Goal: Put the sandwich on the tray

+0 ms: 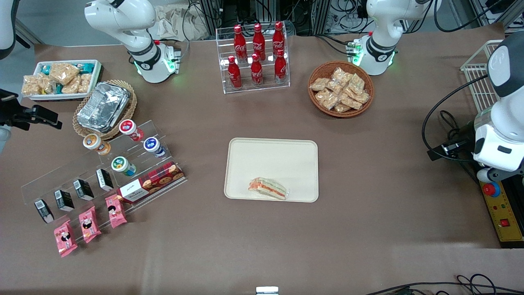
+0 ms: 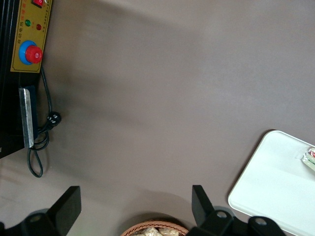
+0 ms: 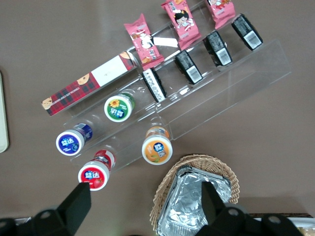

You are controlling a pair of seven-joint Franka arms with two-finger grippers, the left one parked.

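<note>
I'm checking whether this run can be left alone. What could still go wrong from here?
The sandwich lies on the tray close to the rim nearest the front camera, so a nudge could slide it off. The open claw hangs above the foil containers and yogurt cups; moving lower could knock them.

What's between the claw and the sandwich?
In the front view, the clear rack of yogurt cups and cookie box lies between the open claw and the sandwich on the tray.

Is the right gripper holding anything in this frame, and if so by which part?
Nothing is held. The gripper is open and empty, hovering above the wicker basket of foil containers. The sandwich lies on the tray.
</note>
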